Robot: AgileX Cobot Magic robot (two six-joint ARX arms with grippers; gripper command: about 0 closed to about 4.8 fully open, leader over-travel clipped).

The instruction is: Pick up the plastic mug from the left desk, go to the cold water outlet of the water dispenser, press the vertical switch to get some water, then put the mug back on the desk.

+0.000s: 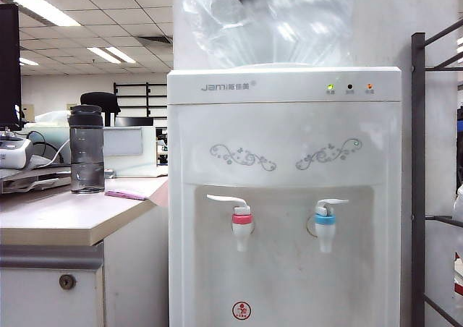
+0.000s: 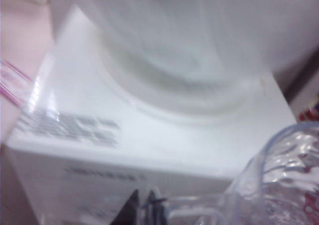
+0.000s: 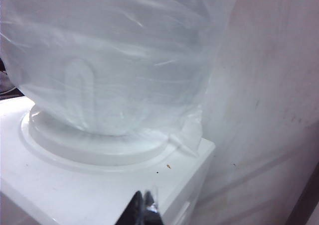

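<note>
While shut, left end effector (image 2: 144, 207) grips plastic mug (image 2: 279, 180).

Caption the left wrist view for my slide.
Shut left gripper holding clear rippled plastic mug above white water dispenser.

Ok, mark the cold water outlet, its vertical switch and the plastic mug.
cold water outlet (image 1: 325, 228): exterior view, blue collar.
vertical switch (image 1: 332, 203): exterior view, white lever.
plastic mug (image 2: 284, 180): left wrist view, rippled wall.
</note>
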